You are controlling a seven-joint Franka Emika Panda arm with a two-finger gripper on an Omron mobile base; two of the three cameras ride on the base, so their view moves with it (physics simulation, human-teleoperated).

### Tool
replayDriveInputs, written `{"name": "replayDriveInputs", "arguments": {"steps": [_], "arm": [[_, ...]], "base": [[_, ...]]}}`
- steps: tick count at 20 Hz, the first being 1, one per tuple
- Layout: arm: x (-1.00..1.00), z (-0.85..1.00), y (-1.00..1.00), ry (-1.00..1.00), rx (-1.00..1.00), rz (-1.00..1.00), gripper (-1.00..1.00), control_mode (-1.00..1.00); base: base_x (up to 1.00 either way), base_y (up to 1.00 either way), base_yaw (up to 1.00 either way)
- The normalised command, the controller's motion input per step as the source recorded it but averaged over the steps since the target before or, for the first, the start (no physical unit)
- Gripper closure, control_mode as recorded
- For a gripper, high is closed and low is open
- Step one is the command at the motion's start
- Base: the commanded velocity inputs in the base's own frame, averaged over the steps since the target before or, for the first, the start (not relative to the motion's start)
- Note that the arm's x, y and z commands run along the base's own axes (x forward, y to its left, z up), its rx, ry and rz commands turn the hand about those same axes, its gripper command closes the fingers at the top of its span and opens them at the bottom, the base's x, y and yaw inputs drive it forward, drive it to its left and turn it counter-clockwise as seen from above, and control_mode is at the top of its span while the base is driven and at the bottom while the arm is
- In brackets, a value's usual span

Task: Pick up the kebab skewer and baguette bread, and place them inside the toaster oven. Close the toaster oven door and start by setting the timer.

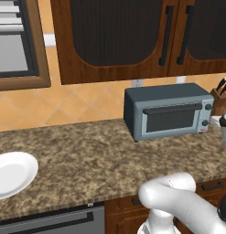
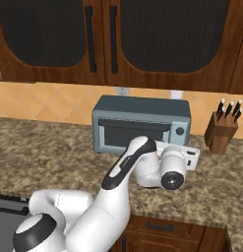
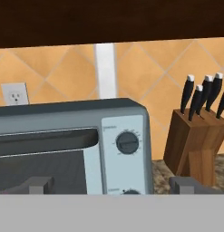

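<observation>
The blue-grey toaster oven (image 1: 169, 112) stands at the back of the granite counter, also seen as toaster oven (image 2: 141, 124). Its door (image 3: 41, 158) is closed, with the dark bar handle (image 3: 45, 139) across its top. In the hand view my gripper (image 3: 111, 186) is open, its two dark fingertips (image 3: 37, 184) spread wide and empty, level with the lower knob on the oven's right-hand panel. From the right base view my hand (image 2: 178, 160) hovers just in front of the oven's lower right corner. The kebab skewer and baguette bread are out of view.
A white plate (image 1: 11, 173) lies bare at the counter's left front. A wooden knife block (image 2: 221, 133) stands right of the oven. Dark wood cabinets (image 2: 118, 39) hang low above it. A wall outlet (image 3: 14, 94) sits behind the oven.
</observation>
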Motion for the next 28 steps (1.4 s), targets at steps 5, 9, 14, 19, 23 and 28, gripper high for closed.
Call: {"name": "replayDriveInputs", "arguments": {"steps": [5,9,14,19,23,28], "arm": [[0.25,-0.11,0.00,0.02,0.00,0.00,-1.00,-1.00],[0.04,-0.39,-0.01,0.00,0.00,0.00,-1.00,-1.00],[0.01,-0.46,-0.01,0.00,0.00,0.00,-1.00,-1.00],[0.00,-0.34,0.00,0.00,0.00,0.00,-1.00,-1.00],[0.06,-0.11,0.00,0.02,0.00,0.00,-1.00,-1.00],[0.11,-0.01,0.00,0.09,0.00,0.00,-1.00,-1.00]], "base": [[0.00,0.00,0.00],[0.00,0.00,0.00],[0.00,0.00,0.00],[0.00,0.00,0.00],[0.00,0.00,0.00],[0.00,0.00,0.00]]}}
